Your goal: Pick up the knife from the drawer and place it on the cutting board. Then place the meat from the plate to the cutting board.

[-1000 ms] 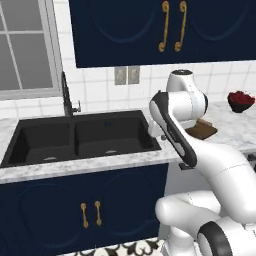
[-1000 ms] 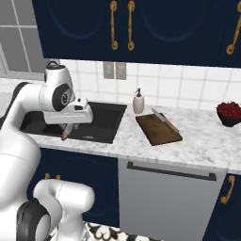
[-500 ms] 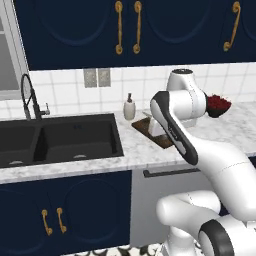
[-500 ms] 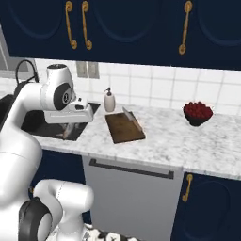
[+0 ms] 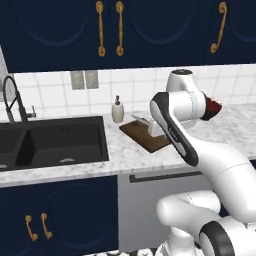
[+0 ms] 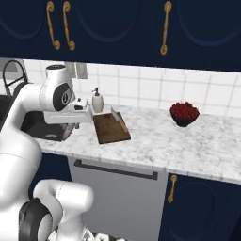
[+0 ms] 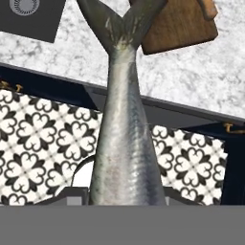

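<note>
Base has driven sideways past sink; cutting board (image 6: 111, 127) now just ahead of your end effector (image 7: 125, 198). End effector closed on fish (image 7: 123, 143), hanging clear of tabletop (image 6: 188, 146). Knife (image 6: 119, 120) already on board. Remaining: lower fish onto board.

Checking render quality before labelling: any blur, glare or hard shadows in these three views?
Left base view: sharp, flat even light, only soft shading inside the sink. Right base view: equally crisp, faint sheen on the brass cabinet handles, no glare. Hand view: the meat sits very close to the lens, its scales looking soft, while the cutting board stays clear.
</note>
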